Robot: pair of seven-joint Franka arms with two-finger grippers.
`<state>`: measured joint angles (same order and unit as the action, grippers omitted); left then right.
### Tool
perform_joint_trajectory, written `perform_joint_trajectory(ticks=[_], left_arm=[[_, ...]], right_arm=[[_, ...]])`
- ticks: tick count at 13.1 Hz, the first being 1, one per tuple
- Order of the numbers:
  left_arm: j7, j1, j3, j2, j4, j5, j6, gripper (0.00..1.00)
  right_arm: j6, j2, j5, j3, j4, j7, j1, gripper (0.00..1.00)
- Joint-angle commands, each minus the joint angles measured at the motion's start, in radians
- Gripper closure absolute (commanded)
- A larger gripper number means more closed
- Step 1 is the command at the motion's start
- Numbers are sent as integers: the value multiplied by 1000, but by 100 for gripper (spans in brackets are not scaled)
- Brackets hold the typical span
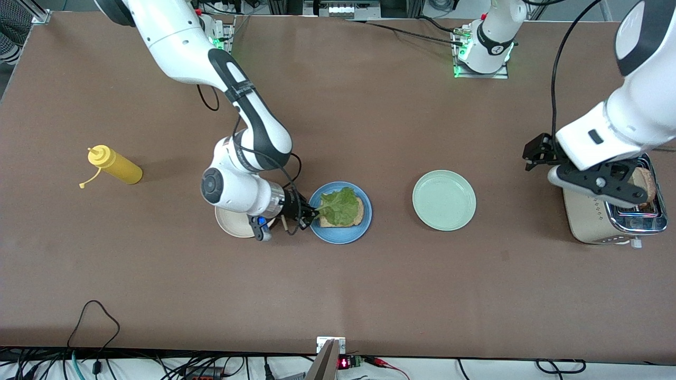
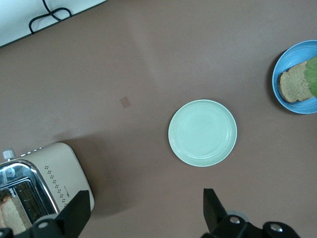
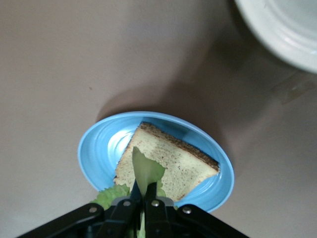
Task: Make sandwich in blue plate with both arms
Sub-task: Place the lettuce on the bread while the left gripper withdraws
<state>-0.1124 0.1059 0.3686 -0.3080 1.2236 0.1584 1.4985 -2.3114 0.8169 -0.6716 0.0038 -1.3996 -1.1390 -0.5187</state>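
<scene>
You are at the lettuce step. The right gripper [image 1: 309,215], at the lower centre of the front view, is clenched on the edge of the lettuce leaf [image 1: 340,205], which is draped over one bread slice [image 1: 355,213] lying in the blue plate [image 1: 322,230]. In the right wrist view the fingers [image 3: 130,202] pinch the leaf stem just above the plate rim; the leaf is not yet let go.

The left gripper [image 1: 607,174] hangs at the right edge of the front view, over the toaster [image 1: 591,221], with its jaws spread wide and nothing between them. A second bread slice [image 1: 645,182] stands in the toaster slot; its full outline is partly hidden by the arm, so treat its exact seating as uncertain.

Next move, as a judgement: release the leaf so that it stays centred on the slice, withdraw the right arm clear of the plate, then lower the left gripper onto the toaster slice and carry it across to cap the sandwich.

Count:
- Plates: three, namely one blue, one mint-green plate [image 1: 444,200] at centre right, one cream plate [image 1: 235,224] under the right wrist.
- Bread slices: two.
- Lettuce leaves: one.
- Toasters: one.
- Mustard bottles [image 1: 113,165]: one, at the left.
</scene>
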Motion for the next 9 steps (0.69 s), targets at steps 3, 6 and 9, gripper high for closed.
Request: perform_joint_trajectory(ticks=[3, 6, 9], left_arm=[[19, -2, -2, 10, 4, 9, -35, 0], [20, -2, -2, 10, 2, 9, -35, 0], [22, -2, -2, 10, 2, 9, -35, 0]], right_arm=[[-10, 77, -19, -7, 50, -10, -40, 64], [-7, 74, -17, -10, 51, -7, -32, 0], [13, 38, 3, -19, 53, 2, -18, 0]])
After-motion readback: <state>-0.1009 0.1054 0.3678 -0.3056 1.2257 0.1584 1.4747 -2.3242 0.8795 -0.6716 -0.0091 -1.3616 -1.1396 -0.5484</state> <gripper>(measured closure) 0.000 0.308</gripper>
